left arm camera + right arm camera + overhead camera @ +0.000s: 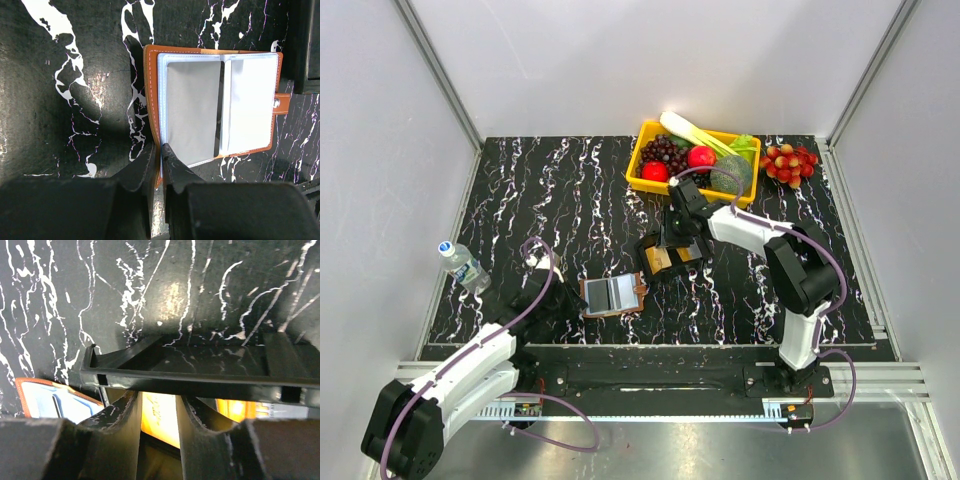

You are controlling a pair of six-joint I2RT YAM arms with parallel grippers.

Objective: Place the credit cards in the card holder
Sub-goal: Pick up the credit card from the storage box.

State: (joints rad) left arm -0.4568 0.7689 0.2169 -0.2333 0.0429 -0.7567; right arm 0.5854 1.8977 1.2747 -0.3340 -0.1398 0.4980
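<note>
Left gripper (159,150) pinches the open holder (195,107) by its limp left edge. Right gripper (157,399) straddles an orange card (160,425) in the box (200,382), and I cannot tell if it grips; stiff and slick, so I'd take its edges. From above, holder lies near-centre, box just far-right.

Top external: fixed above and behind my bases, tilted down and forward. It sits far enough back to take in the whole table (570,180) and both arms.

Left wrist: mounted behind my left gripper (159,150), facing along the fingers, close to the tabletop. The open card holder (215,105) lies just ahead of the fingertips. An edge of the black box (306,45) sits beyond it, at the frame's right.

Right wrist: mounted behind my right gripper (159,400), lower and nearer still. The box rim is straight ahead of the fingertips, a corner of the card holder to their left.

Holder and box appear in all three views.
</note>
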